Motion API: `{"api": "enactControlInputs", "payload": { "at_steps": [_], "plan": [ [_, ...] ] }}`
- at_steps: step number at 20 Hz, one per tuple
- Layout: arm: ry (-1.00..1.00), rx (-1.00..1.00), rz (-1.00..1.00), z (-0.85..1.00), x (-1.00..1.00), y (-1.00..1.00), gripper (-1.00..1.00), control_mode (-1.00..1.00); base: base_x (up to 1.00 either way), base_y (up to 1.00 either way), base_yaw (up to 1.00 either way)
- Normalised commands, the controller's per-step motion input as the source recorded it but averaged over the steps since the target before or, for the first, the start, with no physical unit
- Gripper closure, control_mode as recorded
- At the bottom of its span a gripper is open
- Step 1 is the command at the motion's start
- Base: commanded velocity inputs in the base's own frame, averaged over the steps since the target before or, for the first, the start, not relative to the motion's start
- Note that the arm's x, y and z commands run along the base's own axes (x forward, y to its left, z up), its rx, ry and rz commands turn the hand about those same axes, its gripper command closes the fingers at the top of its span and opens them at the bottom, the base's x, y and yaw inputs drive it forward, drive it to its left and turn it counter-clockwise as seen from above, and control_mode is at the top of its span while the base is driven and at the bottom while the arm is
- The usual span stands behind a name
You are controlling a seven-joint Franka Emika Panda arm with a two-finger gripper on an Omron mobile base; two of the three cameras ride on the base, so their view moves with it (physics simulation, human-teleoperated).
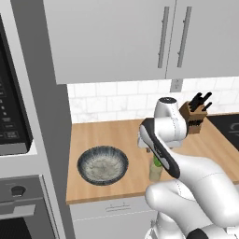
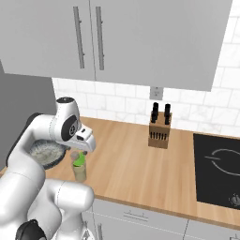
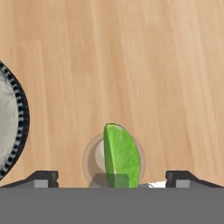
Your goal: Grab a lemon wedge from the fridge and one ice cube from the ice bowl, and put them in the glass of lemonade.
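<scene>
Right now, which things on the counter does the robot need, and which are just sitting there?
Needed: lemon wedge, now in the glass of lemonade; ice bowl; open gripper.

Just sitting there: knife block, stovetop, wall cabinets.

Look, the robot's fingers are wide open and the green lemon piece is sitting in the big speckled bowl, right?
Not quite. The gripper is open, but the lemon wedge sits at the glass of lemonade, not in the ice bowl. The hand view shows this.
</scene>
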Motion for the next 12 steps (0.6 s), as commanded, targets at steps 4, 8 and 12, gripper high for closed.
{"api": "enactControlInputs", "payload": {
  "at_steps": [4,8,12],
  "plan": [
    [0.0,0.0,0.0,0.0,-0.42,0.0,-1.0,-1.0,0.0,0.0,0.0],
    [-0.03,0.0,0.0,0.0,-0.48,0.0,-1.0,-1.0,0.0,0.0,0.0],
    [-0.05,0.0,0.0,0.0,-0.49,0.0,-1.0,-1.0,0.0,0.0,0.0]
  ]
}}
